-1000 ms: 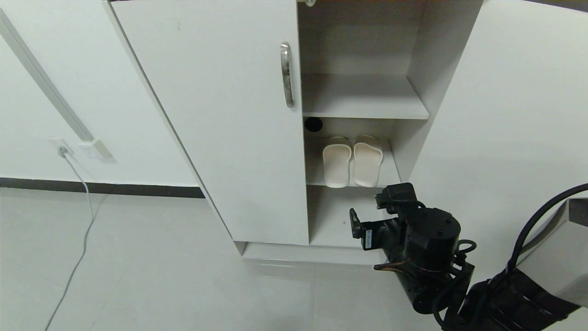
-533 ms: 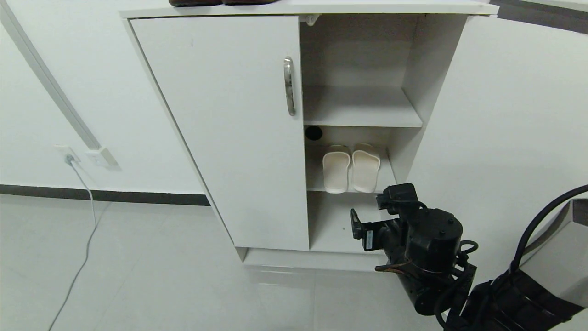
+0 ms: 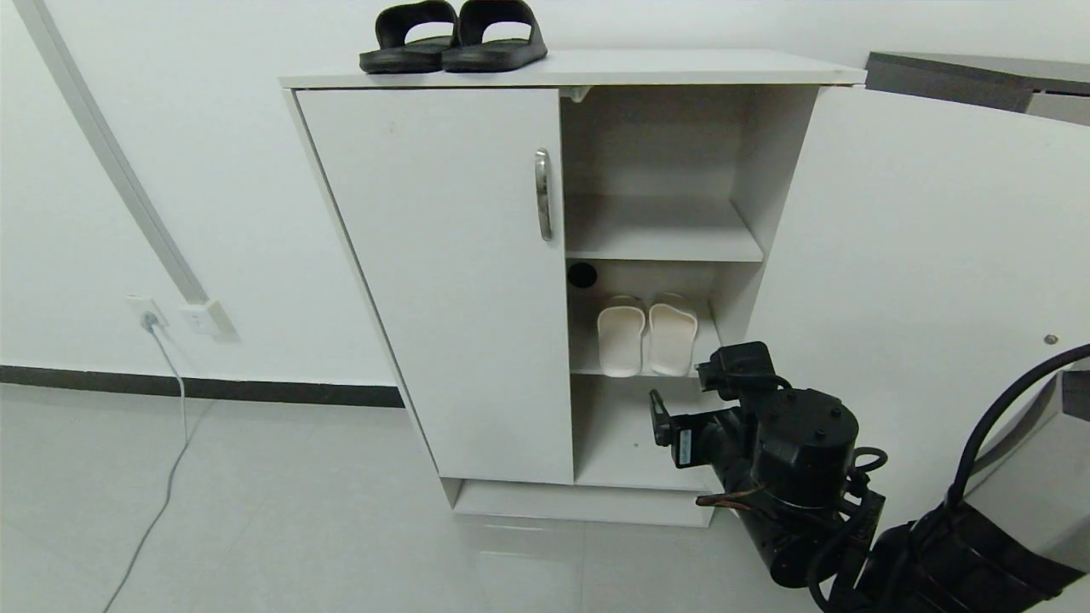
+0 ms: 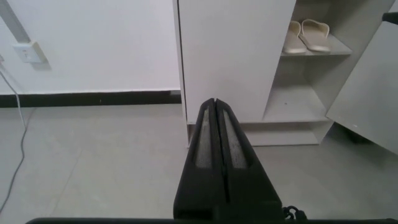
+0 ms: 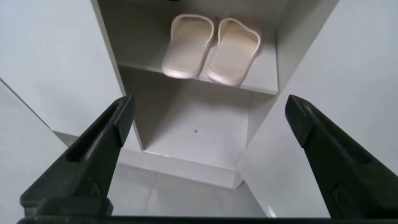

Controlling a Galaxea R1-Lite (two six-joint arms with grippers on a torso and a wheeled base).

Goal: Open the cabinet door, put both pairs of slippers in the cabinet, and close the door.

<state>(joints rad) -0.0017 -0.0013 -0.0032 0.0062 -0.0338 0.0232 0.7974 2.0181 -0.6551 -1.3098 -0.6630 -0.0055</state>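
In the head view, the cabinet (image 3: 443, 281) is seen with its right door (image 3: 920, 272) open. The white slippers (image 3: 647, 336) are set on the middle shelf, the black slippers (image 3: 453, 36) on the cabinet top. In the left wrist view, the left gripper (image 4: 214, 104) is pressed closed above the floor. In the right wrist view, the right gripper (image 5: 208, 118) is spread wide before the lower shelves

The right arm (image 3: 805, 443) is matte black, a stout cylindrical joint housing with small screws dotted across its cap. A white label (image 3: 683, 441) sits on the bracket at its nine o'clock, and a thin copper-coloured wire (image 3: 724, 498) runs at seven o'clock. A thick black cable (image 3: 1001, 400) arcs at three o'clock above a light grey casing (image 3: 1043, 477). The right gripper (image 5: 208, 106) has broad black wedge-shaped fingers. The left gripper (image 4: 214, 109) has slim black fingers faced with grey pads (image 4: 204, 140).
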